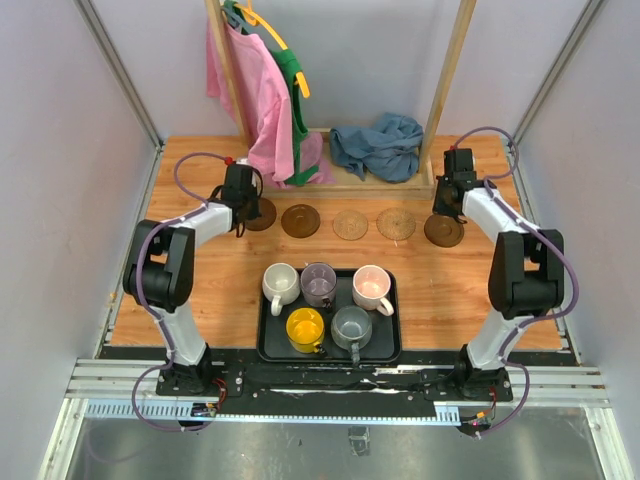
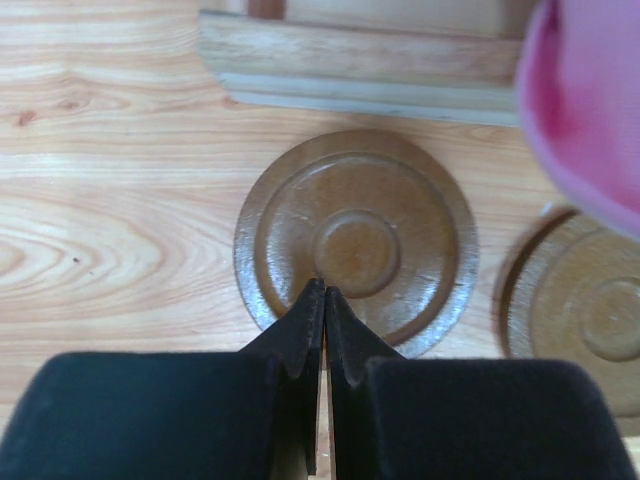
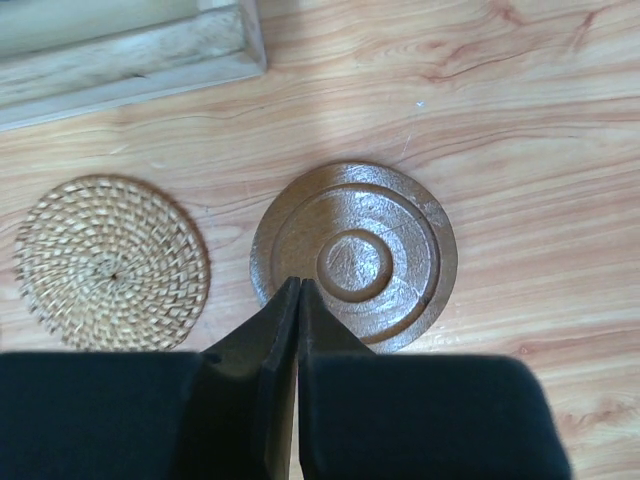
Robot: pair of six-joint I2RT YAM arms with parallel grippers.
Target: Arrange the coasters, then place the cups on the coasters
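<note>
Five coasters lie in a row across the table. The leftmost dark brown coaster lies under my left gripper, which is shut on nothing, tips over its near rim. Beside it are another dark brown coaster and two tan woven coasters. The rightmost dark brown coaster sits under my right gripper, shut and empty too. The cream-white cup, purple cup, pink cup, yellow cup and grey cup stand on the tray.
The black tray sits at the near middle of the table. A wooden rack base runs just behind the coasters, with a pink garment hanging low from it. A blue cloth lies bunched at the back.
</note>
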